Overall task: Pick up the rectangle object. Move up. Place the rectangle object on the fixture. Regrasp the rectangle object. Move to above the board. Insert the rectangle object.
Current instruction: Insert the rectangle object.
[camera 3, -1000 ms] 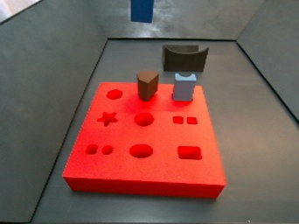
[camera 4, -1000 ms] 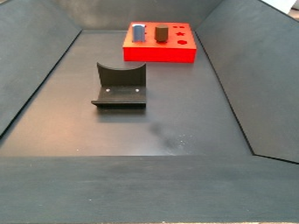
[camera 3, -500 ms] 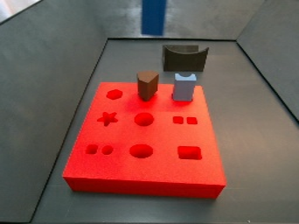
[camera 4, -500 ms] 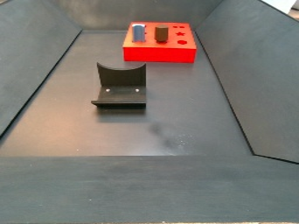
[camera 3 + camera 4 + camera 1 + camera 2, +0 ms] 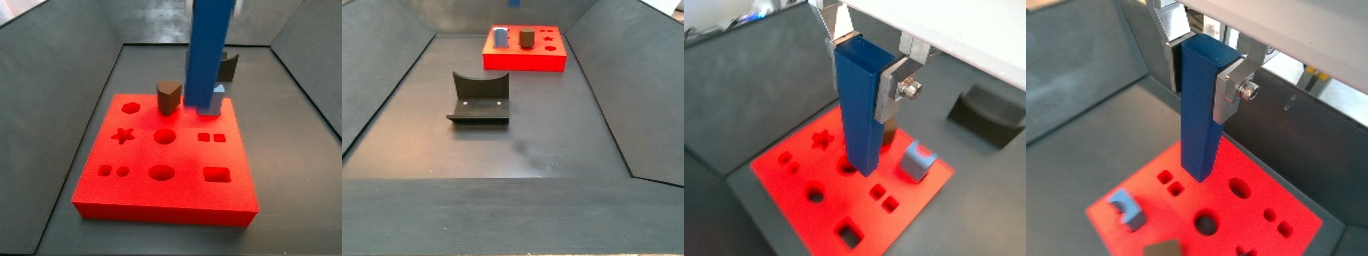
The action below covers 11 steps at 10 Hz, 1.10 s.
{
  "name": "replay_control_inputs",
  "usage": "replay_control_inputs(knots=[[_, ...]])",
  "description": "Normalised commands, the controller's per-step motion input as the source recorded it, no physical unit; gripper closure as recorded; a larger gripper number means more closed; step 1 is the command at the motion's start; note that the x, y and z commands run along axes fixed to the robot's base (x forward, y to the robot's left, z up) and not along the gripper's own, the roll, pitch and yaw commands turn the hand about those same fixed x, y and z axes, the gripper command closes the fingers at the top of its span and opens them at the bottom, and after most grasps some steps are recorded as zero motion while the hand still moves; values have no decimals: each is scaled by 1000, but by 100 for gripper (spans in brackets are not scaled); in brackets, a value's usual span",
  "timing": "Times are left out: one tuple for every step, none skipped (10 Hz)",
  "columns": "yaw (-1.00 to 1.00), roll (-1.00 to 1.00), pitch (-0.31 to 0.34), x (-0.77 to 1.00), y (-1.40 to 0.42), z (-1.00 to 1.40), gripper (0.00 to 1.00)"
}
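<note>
A dark grey floor (image 5: 502, 150) lies between sloping grey walls (image 5: 382, 60) at nine and three o'clock; dull light leaves a faint sheen.

In a side view the long saturated-blue rectangular bar (image 5: 211, 50) runs off the picture's top edge, so the gripper holding it is out of sight there; the bar also hides most of the dark grey notched fixture (image 5: 230, 68). In both wrist views the gripper (image 5: 869, 62) is cut off above its silver fingers (image 5: 1231, 90).
</note>
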Motion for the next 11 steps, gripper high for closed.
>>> replay_control_inputs(knots=[[134,-19,-57,0,-560,-703,100],[54,-96,-93,11,-437,-611,100],[0,-84,-133,183,-300,-494,100],[0,-51,-86,271,-217,-409,100],[0,-14,-43,269,-166,-354,100],[0,26,0,37,-106,-131,100],[0,19,26,0,0,0,100],[14,6,0,86,-37,-54,100],[60,87,0,469,-151,-229,100],[46,106,0,497,-174,-194,100],[14,71,0,437,-123,-163,100]])
